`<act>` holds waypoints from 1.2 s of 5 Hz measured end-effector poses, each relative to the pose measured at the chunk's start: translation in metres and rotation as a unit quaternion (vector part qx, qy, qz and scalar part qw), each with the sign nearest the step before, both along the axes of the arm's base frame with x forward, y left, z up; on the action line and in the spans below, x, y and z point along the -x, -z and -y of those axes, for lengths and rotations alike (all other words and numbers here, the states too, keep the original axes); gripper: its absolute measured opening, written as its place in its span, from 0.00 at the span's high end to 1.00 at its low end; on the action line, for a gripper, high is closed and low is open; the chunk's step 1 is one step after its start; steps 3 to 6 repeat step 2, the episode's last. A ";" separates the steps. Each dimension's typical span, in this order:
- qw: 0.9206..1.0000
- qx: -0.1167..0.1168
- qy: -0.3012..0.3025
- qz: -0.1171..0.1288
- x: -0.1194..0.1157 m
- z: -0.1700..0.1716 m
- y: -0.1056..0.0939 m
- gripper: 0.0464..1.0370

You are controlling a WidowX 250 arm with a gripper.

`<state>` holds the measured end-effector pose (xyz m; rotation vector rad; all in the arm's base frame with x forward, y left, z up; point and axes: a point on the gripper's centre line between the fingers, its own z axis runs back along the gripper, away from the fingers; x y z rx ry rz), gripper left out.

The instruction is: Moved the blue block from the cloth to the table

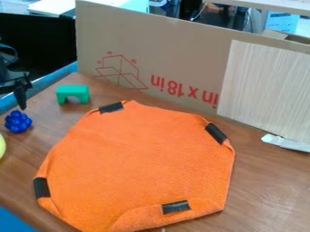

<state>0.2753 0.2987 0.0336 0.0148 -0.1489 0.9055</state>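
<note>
The black gripper (21, 93) hangs at the left edge of the camera view, just above and behind a knobbly blue block (18, 121). That blue block rests on the brown wooden table (266, 181), left of the orange cloth (142, 158) and apart from it. The cloth lies spread over the middle of the table, with black tape pieces along its edge and nothing on top.
A green arch-shaped block (72, 94) stands on the table behind the cloth's left part. Part of a yellow object (2, 146) shows at the left edge. A tall cardboard panel (176, 54) borders the back, with a whitish strip (286, 142) at the right.
</note>
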 end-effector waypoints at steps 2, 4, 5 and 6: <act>0.997 -0.064 0.009 0.044 -0.007 0.008 -0.062 0.04; 0.997 -0.064 0.009 0.044 -0.007 0.008 -0.062 0.04; 0.997 -0.064 0.009 0.044 -0.007 0.008 -0.062 0.04; 0.997 -0.064 0.009 0.044 -0.007 0.008 -0.062 0.04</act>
